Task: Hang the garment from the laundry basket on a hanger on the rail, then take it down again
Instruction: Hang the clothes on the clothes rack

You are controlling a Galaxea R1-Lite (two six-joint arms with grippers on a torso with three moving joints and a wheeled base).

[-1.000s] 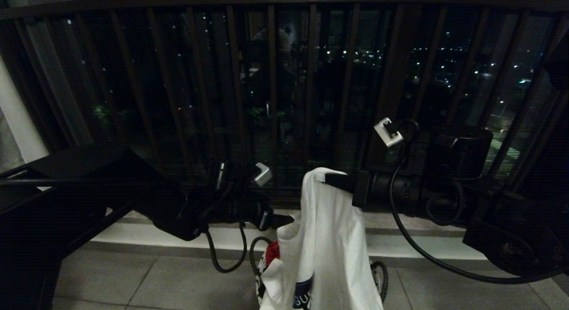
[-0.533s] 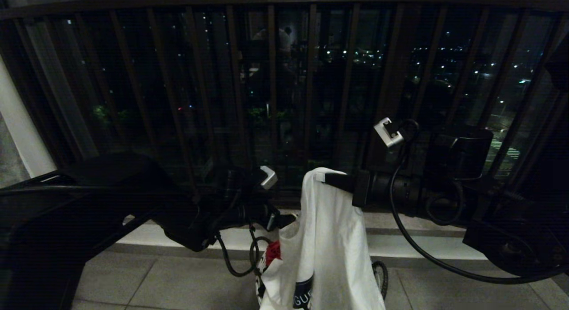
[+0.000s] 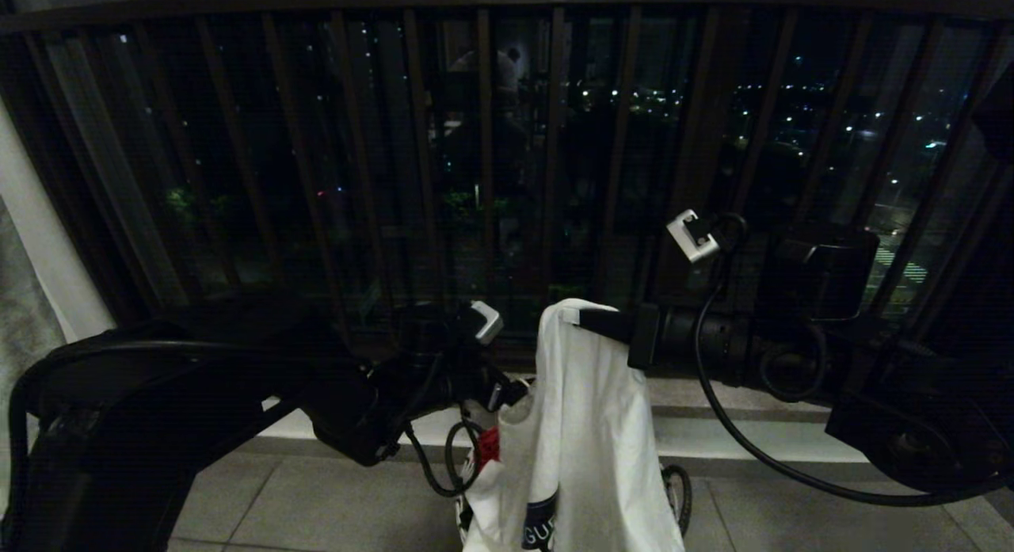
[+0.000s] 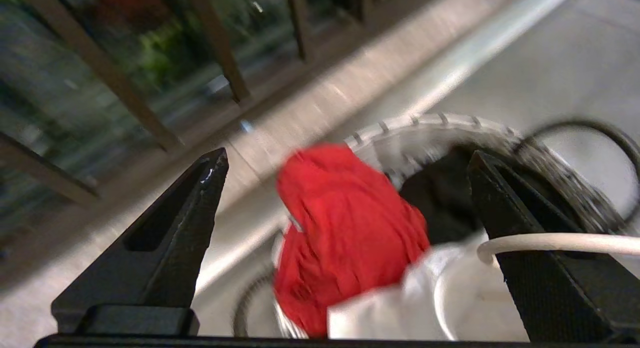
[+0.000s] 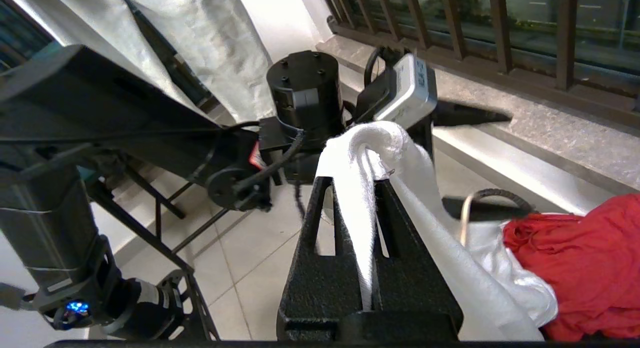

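The garment (image 3: 590, 441), a white T-shirt with a dark blue logo near its lower edge, hangs from my right gripper (image 3: 574, 316). That gripper (image 5: 352, 183) is shut on a bunched fold of the shirt (image 5: 380, 138). My left gripper (image 3: 515, 392) is open beside the shirt's left edge, over the laundry basket (image 4: 435, 126). Nothing sits between its fingers (image 4: 180, 228). A thin cream-white band (image 4: 550, 240), the edge of the shirt's opening, crosses the other left finger. The rail is out of view.
A red cloth (image 4: 345, 228) and a black garment (image 4: 440, 198) lie in the basket under the left gripper. The dark barred window railing (image 3: 483, 180) and a stone sill (image 3: 713, 425) stand just behind. Tiled floor (image 3: 317, 504) lies below, and a pale curtain (image 5: 200, 43) hangs at the left.
My left arm has swung in from the left and its wrist has turned, carrying the open gripper slightly closer to the shirt. The right arm and the shirt have not moved.
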